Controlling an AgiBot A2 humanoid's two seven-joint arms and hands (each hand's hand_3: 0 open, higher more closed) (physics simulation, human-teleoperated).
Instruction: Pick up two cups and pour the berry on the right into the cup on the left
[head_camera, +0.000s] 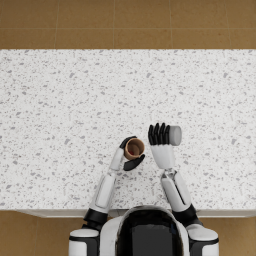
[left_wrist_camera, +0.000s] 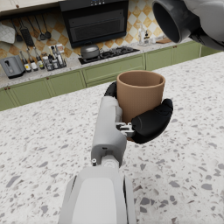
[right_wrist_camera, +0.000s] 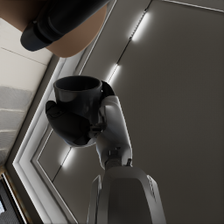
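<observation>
We are looking down from the head at our two arms reaching out over a speckled white countertop (head_camera: 60, 100). Nearest us, our left hand (head_camera: 129, 156) is wrapping its dark fingers around a brown cup (head_camera: 134, 148), holding it upright with its open mouth facing up; in the left wrist view the same left hand (left_wrist_camera: 146, 122) is gripping the brown cup (left_wrist_camera: 139, 94) from the side, clear of the counter surface below it. We are seeing nothing but brown inside the cup from above, and we cannot tell whether a berry is in it.

Just beside it, on our right, our right hand (head_camera: 160, 135) is closing around a grey cup (head_camera: 174, 135) that is lying tipped on its side, its base pointing away from the brown cup. In the right wrist view the right hand (right_wrist_camera: 72, 124) is clasping this dark grey cup (right_wrist_camera: 78, 94), and the view is pointing up at a grey ceiling (right_wrist_camera: 175, 87) with light strips. In the left wrist view the grey cup (left_wrist_camera: 173, 17) is hanging above the brown one, mouth angled towards it, apart from its rim. No berry is showing in any view.

Farther off, green cabinets (left_wrist_camera: 109, 70), a stove with a pot (left_wrist_camera: 89, 51) and a dark hood (left_wrist_camera: 94, 19) are lining the wall.
</observation>
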